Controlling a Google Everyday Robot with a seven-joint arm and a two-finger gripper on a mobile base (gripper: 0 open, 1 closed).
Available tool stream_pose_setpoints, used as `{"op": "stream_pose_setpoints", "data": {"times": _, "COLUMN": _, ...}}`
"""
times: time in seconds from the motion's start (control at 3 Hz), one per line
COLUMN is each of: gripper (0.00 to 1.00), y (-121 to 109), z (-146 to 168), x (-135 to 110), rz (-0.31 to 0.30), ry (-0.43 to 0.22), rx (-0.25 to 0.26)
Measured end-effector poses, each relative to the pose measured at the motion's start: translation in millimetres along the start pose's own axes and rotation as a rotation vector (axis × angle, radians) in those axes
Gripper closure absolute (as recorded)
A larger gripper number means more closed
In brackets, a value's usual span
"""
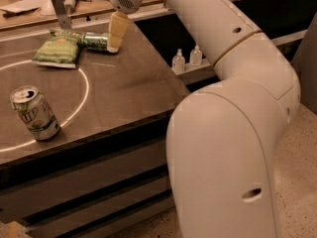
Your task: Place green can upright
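Standing upright near the front left of the brown surface [124, 83] is a white-and-green 7UP can [34, 114], its base at a thin white arc [85, 90] marked on the top. Further back and to the right, a flat light-green chip bag [57, 51] lies mostly beyond that arc's far edge. An upright metal bracket [59, 8] stands behind the bag. The green can [96, 40] lies on its side near the back edge, immediately right of the bag and apparently touching it, long axis running left to right. The gripper [114, 43] hangs down from above, its pale tip above the right end of the green can, still well clear of it. Whether it is open or closed cannot be told from this angle, and no hold on the can is evident. To the right, beyond the surface edge, two small clear bottles [187, 59] stand side by side on a lower ledge. The robot's large white arm [237, 93] fills the right side, rising from the foreground and reaching back over the surface.
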State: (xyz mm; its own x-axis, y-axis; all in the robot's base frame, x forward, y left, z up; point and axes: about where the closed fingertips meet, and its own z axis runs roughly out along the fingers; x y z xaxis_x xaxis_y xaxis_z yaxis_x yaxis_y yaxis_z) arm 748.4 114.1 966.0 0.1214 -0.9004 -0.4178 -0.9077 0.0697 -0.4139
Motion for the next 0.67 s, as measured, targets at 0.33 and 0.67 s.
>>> {"op": "stream_pose_setpoints", "data": {"times": 0.33, "gripper": 0.0, "y": -13.9, "z": 27.1, "x": -16.7, "rz": -0.007, "ry": -0.014, "rx": 0.022}}
{"op": "stream_pose_setpoints", "data": {"times": 0.67, "gripper": 0.0, "y": -22.5, "z": 52.6, "x": -28.3, "rz": -0.008, "ry": -0.017, "rx": 0.025}}
